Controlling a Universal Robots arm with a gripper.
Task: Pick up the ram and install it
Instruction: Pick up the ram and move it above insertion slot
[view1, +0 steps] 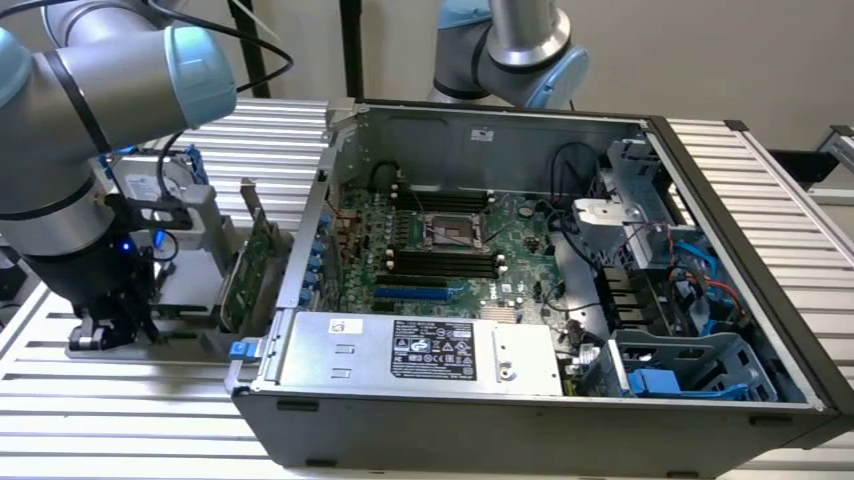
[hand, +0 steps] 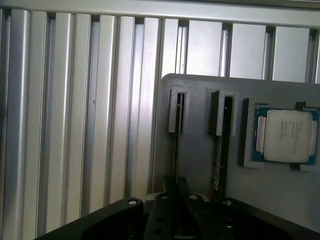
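Observation:
The ram (hand: 176, 142) stands on edge in a slot of the grey holder (hand: 200, 90), seen as a thin dark line. My gripper (hand: 175, 186) is low over it, its dark fingertips (hand: 168, 184) drawn close on either side of the stick's near end. In the exterior view the gripper (view1: 104, 335) is down at the holder (view1: 180, 320), on the exterior view's left of the open computer case (view1: 534, 420). The black memory slots (view1: 427, 262) lie on the motherboard inside the case.
A second thin stick (hand: 220, 155) stands in the neighbouring slot, and a processor chip (hand: 287, 135) lies flat beside it. A tall green expansion card (view1: 254, 260) stands between the holder and the case wall. A second robot arm (view1: 527, 50) rises behind the case. The table top (view1: 120, 420) is ribbed aluminium.

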